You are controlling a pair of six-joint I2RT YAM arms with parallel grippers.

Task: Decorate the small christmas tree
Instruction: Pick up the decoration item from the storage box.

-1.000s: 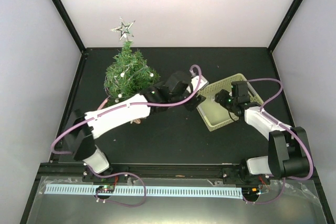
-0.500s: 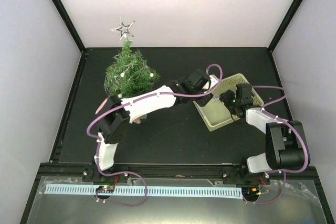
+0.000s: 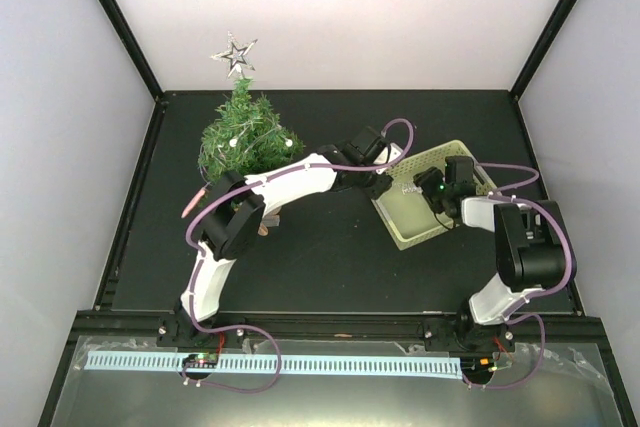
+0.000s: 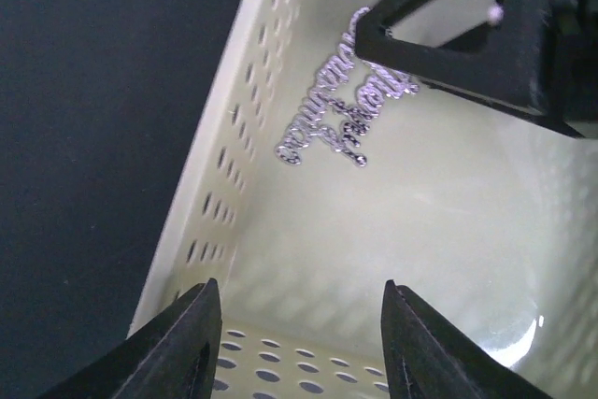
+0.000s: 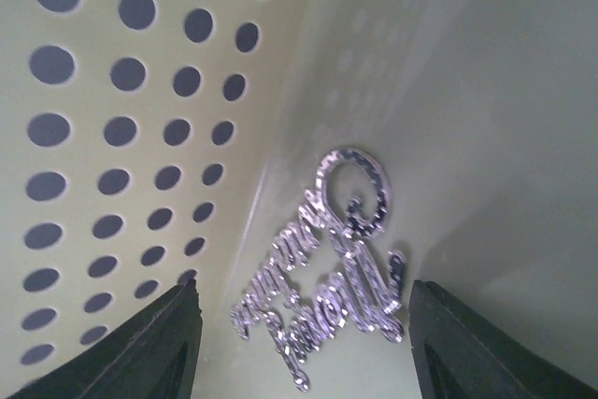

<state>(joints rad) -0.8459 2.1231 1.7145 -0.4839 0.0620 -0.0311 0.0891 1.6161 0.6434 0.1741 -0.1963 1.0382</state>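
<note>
Hovering over the perforated basket (image 4: 234,165), left hand (image 4: 297,304) and right hand (image 5: 304,304) both have jaws apart, nothing gripped; glittery silver script ornament (image 5: 327,259) lies on the basket floor; small christmas tree (image 3: 245,137) stands back-left on the surface (image 3: 330,257), well apart, star (image 3: 236,53) on top.

It was a lab test cell: plain white walls (image 3: 350,17) in black framing (image 3: 117,22) boxed in a black table (image 3: 330,257), with left arm (image 3: 290,182) and right arm (image 3: 525,247) bolted to its near rail (image 3: 330,324).
</note>
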